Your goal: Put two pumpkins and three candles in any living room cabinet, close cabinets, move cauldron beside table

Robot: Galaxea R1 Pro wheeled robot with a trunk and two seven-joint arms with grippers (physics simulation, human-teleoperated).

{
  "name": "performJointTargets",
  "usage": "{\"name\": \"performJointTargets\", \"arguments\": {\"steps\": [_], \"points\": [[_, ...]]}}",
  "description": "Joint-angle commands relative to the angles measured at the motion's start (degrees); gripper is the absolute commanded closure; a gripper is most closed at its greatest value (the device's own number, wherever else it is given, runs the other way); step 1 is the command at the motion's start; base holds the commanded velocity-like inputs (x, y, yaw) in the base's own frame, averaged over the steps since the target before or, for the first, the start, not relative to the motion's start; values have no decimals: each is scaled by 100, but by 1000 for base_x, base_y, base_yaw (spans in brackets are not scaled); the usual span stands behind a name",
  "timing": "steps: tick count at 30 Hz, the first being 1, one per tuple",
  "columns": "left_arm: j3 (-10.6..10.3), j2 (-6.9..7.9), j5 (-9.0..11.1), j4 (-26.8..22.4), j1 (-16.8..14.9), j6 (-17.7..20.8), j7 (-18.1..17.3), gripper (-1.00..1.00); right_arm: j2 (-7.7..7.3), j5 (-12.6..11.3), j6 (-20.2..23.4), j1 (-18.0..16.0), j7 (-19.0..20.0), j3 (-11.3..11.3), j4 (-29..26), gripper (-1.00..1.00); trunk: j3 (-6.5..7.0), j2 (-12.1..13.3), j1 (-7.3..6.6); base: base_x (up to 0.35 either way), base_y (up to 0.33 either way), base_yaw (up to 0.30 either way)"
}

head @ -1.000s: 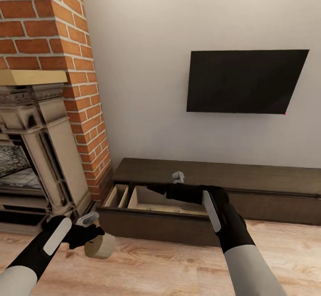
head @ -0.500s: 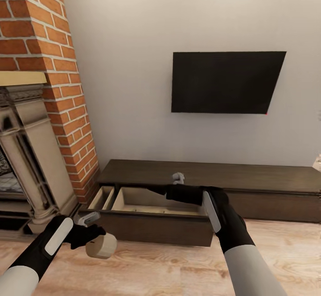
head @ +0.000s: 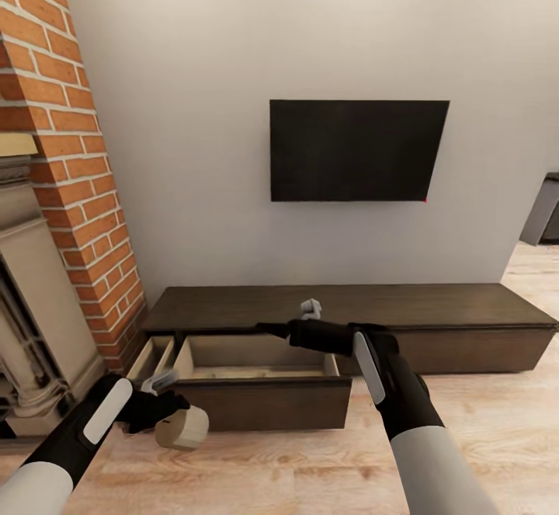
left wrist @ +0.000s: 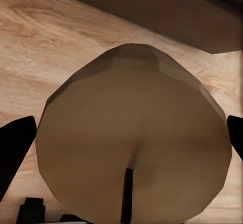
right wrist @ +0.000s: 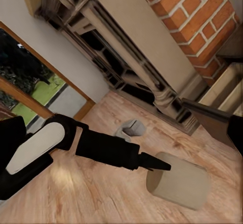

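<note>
Left gripper (head: 167, 410) was clamped on a cream candle (head: 183, 429), held above the wood floor (head: 295, 468) just before the cabinet's (head: 334, 309) pulled-out drawer (head: 260, 391). Right gripper (head: 309, 310) hovered over the cabinet; cannot tell its grip state.

Even, bright, flat render light, no glare; wall (head: 233, 72) shades faintly darker toward corners; soft shadow inside open cabinet (head: 256, 360) drawer; candle (left wrist: 131, 148) close to lens, soft-edged, upper face dim; window (right wrist: 45, 97) daylight bright; straight lines lean at head-view edges
</note>
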Motion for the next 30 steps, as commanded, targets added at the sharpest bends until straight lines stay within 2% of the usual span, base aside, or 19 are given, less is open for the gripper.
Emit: {"name": "performJointTargets", "arguments": {"steps": [1,6,20,30], "points": [[-19,5,80,-9,-3,6,53,100,4,-9,31,-5,2,-2,-13,-100,18,38,-23,0,0,-219],[-17,2,83,-9,-3,7,54,100,-2,-18,39,-5,0,-16,-32,-100,121,239,-133,0,0,-132],[-17,2,99,-1,-1,8,54,100,-2,-20,33,-5,20,-19,-26,-100,373,800,-440,0,0,-2],[-25,-95,70,7,-3,7,61,100,-2,-20,-9,-5,31,-19,26,-100,558,1201,-660,0,0,-15]]}}
